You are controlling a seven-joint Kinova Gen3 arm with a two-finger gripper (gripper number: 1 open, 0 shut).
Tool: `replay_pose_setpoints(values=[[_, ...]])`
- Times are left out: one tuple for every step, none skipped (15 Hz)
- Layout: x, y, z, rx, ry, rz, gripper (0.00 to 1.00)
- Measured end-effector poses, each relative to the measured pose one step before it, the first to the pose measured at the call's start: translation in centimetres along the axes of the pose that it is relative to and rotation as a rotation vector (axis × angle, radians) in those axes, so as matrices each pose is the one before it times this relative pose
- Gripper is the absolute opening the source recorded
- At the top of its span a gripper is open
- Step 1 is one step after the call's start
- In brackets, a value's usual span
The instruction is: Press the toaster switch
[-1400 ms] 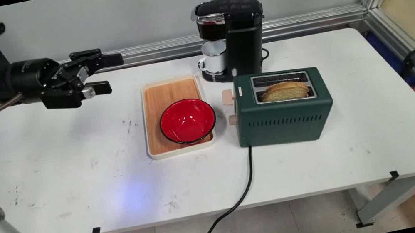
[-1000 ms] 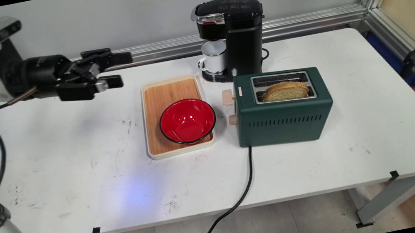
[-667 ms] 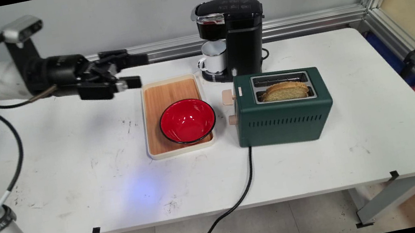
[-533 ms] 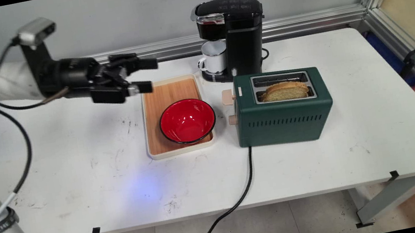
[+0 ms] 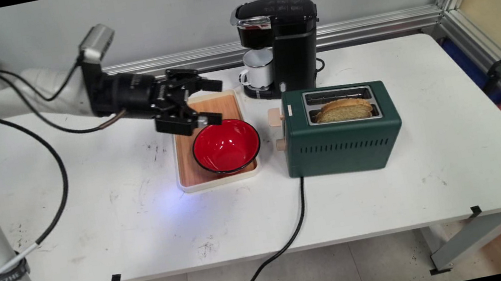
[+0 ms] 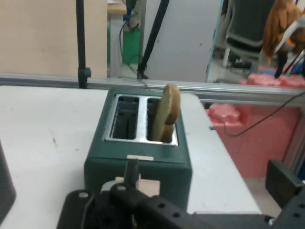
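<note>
1. Tool (image 5: pixel 212 101) hangs fingers apart, empty, over the wooden tray's (image 5: pixel 191 168) far end.
2. Red bowl (image 5: pixel 226 145) sits empty on that tray.
3. Bread slice (image 5: pixel 343 109) stands in the green toaster's (image 5: pixel 344 145) near slot.
4. White mug (image 5: pixel 259 69) waits under the coffee maker (image 5: pixel 291 42).

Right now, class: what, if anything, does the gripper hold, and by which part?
Nothing. The gripper is open and empty, above the wooden tray beside the red bowl.
</note>
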State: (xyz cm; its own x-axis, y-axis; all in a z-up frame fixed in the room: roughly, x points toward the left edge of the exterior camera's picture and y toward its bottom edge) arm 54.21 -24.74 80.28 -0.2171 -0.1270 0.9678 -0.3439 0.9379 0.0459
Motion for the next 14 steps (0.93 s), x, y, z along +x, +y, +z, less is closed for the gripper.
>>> replay_pose_setpoints(values=[[0.268,-0.212,0.644,0.00500,-0.01500,0.01702,1.00],[0.226,-0.191,0.603,0.00484,-0.01503,0.01172,1.00],[0.147,-0.146,0.452,0.00447,-0.01291,0.00462,1.00],[0.082,-0.082,0.295,0.00248,-0.00939,0.00021,1.00],[0.092,-0.118,0.408,0.00361,-0.01373,-0.00165,1.00],[0.059,-0.071,0.258,0.00184,-0.00861,-0.00218,1.00],[0.092,-0.093,0.373,0.00235,-0.01179,-0.00332,1.00],[0.062,-0.057,0.231,0.00134,-0.00753,-0.00230,1.00],[0.103,-0.085,0.321,0.00105,-0.01027,-0.00363,0.00],[0.142,-0.120,0.380,0.00176,-0.01047,-0.00402,0.00],[0.143,-0.119,0.362,0.00217,-0.00992,-0.00369,0.00],[0.120,-0.112,0.291,0.00235,-0.00741,-0.00445,0.00],[0.066,-0.087,0.202,0.00204,-0.00505,-0.00374,0.00],[0.096,-0.128,0.291,0.00320,-0.00679,-0.00546,0.00]])
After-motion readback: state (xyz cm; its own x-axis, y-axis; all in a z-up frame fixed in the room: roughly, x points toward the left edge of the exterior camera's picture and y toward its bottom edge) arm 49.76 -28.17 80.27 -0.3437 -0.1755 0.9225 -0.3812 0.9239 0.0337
